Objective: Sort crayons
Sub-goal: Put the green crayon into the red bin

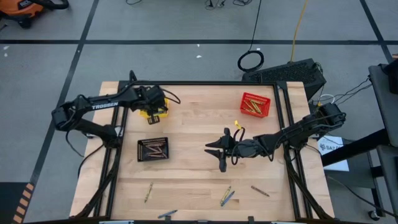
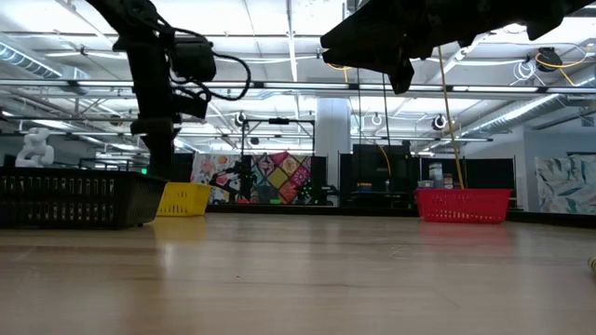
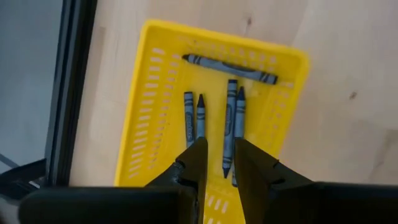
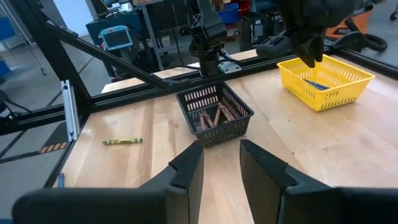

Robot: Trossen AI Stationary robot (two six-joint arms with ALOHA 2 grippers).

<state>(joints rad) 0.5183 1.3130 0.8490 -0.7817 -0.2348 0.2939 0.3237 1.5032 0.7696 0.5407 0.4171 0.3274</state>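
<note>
While my left gripper [image 3: 217,163] hangs over the yellow basket [image 3: 152,93], jaws slightly apart and empty, five blue crayons [image 3: 231,121] lie at twelve o'clock beyond its tips. My right gripper [image 1: 219,151] hovers mid-table, jaws apart, loose crayons [image 1: 226,195] at its six o'clock.

Both arms are dark, matte black and jointed, the left one lettered TROSSEN in white along its forearm, thin black cables looping off the wrists, a yellow wire by the right arm's wrist, and each ending in a gripper, left gripper [image 1: 155,109] and right gripper [image 1: 219,150], with two blunt black fingers.
</note>
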